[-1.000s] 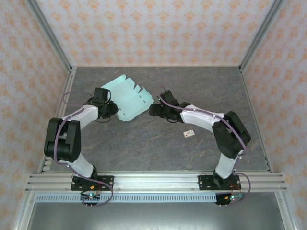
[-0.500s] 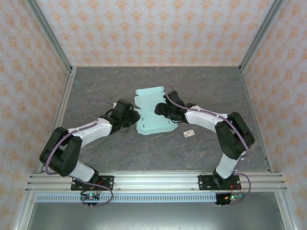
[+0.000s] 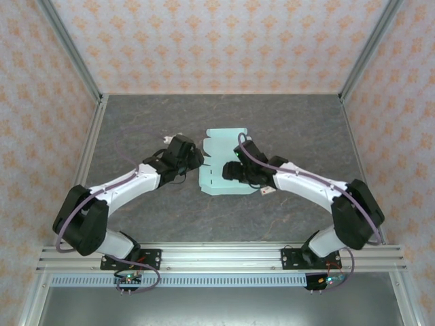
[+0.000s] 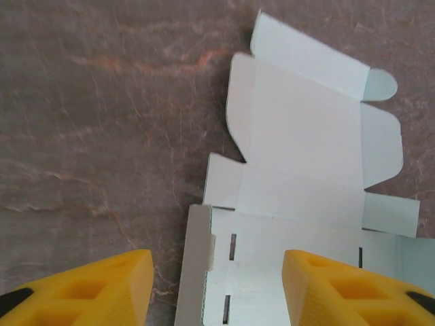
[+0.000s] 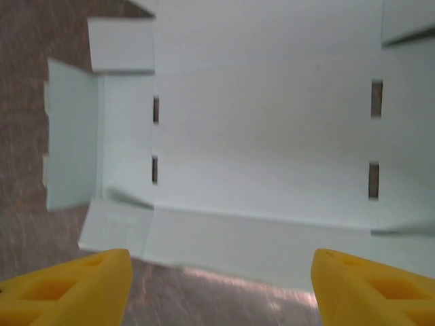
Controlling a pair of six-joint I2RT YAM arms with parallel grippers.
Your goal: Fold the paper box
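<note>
Right, view by view:

- Top external: one paper box (image 3: pixel 223 163), an unfolded die-cut sheet lying open on the table (image 3: pixel 136 122), sits between the two grippers. Left gripper (image 3: pixel 198 161) is at its left edge and right gripper (image 3: pixel 228 170) is over its right half. My read is that it's centred so both arms can reach the flaps. One small white tag (image 3: pixel 263 192) lies just beside the right arm.
- Left wrist: the jaws are spread wide and hold nothing. The sheet's left strip (image 4: pixel 197 272) lies between the fingertips, with the rest ahead and to the right. Three slots are visible.
- Right wrist: the jaws are wide and hold nothing. The sheet (image 5: pixel 265 136) is just ahead, spanning the gap. Four slots, two per side.
</note>
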